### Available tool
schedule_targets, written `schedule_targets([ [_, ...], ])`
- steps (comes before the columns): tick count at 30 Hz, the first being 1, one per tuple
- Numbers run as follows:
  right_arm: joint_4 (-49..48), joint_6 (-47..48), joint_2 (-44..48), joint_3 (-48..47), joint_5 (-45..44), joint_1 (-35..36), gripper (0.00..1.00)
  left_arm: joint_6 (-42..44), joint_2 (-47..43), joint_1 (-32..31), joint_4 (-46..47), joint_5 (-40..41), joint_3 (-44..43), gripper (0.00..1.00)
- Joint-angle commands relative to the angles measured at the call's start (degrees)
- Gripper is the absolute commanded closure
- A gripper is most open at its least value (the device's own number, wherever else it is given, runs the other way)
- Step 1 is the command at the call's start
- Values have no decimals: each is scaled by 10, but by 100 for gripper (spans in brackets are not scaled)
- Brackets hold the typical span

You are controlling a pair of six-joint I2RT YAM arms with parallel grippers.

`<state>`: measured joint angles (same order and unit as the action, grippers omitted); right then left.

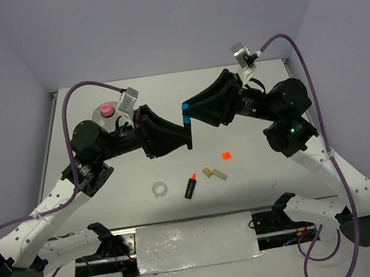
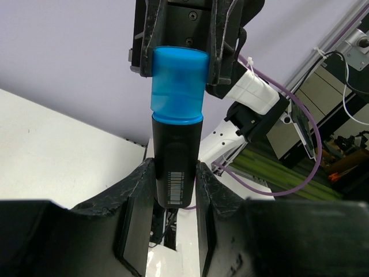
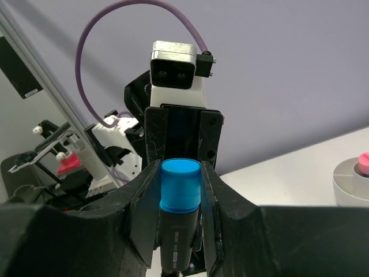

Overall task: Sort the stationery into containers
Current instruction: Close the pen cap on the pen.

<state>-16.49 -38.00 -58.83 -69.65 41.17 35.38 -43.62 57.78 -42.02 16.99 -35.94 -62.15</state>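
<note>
Closest to the left wrist lens, the left fingers (image 2: 135, 199) are clamped on the black barrel of the blue-capped marker (image 2: 176, 133), 1 finger on each side, at its barcode label. The marker stands upright, and at its top the right fingers (image 2: 222, 55) pinch the blue cap from both sides. The right wrist view shows that grip from the other end, with both black fingers pressed against the cap. From above, the 2 arms meet over the middle of the desk (image 1: 265, 176), holding the marker raised between them. On the desk lie an orange-capped marker (image 1: 190, 187), a clear tape ring (image 1: 160, 189), an orange square (image 1: 226, 154) and 2 small tan and grey blocks (image 1: 214, 173). The round dish (image 1: 98, 117) sits far left, partly behind the left arm, with a pink cylinder (image 1: 106, 110) in it.
</note>
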Motion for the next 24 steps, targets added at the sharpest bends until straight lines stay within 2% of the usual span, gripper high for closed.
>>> schedule_targets([
  [1, -26, -7, -1, 3, 57, 1, 63, 13, -8, 6, 52, 0, -31, 100],
  [5, -116, -72, -17, 26, 98, 0, 53, 24, -5, 8, 48, -13, -40, 100],
  [7, -126, -81, -22, 24, 111, 2, 51, 30, -3, 8, 45, -19, -44, 100],
  [10, -128, -87, -25, 13, 116, 2, 41, 50, 0, 8, 27, -24, -46, 100],
  [12, -94, -65, -24, -2, 110, 1, 39, 67, -2, 8, 9, -19, -43, 100],
  [14, -62, -44, -21, -12, 95, 0, 32, 76, -3, 8, -5, -12, -39, 100],
  [16, -27, -21, -15, -27, 74, 0, 30, 99, -5, 8, -26, 5, -40, 100],
  [18, 59, 40, -12, -51, 28, 0, 25, 126, -8, 8, -59, 27, -45, 100],
  [19, 104, 76, -8, -56, 14, 1, 19, 135, -12, 8, -69, 55, -47, 100],
  [21, 136, 104, -4, -66, -6, 0, 12, 161, -20, 8, -95, 81, -56, 100],
  [22, 155, 121, -2, -70, -14, 0, 1, 170, -21, 8, -103, 93, -60, 100],
  [24, 193, 150, -2, -81, -19, 0, 0, 192, -22, 8, -125, 116, -75, 100],
])
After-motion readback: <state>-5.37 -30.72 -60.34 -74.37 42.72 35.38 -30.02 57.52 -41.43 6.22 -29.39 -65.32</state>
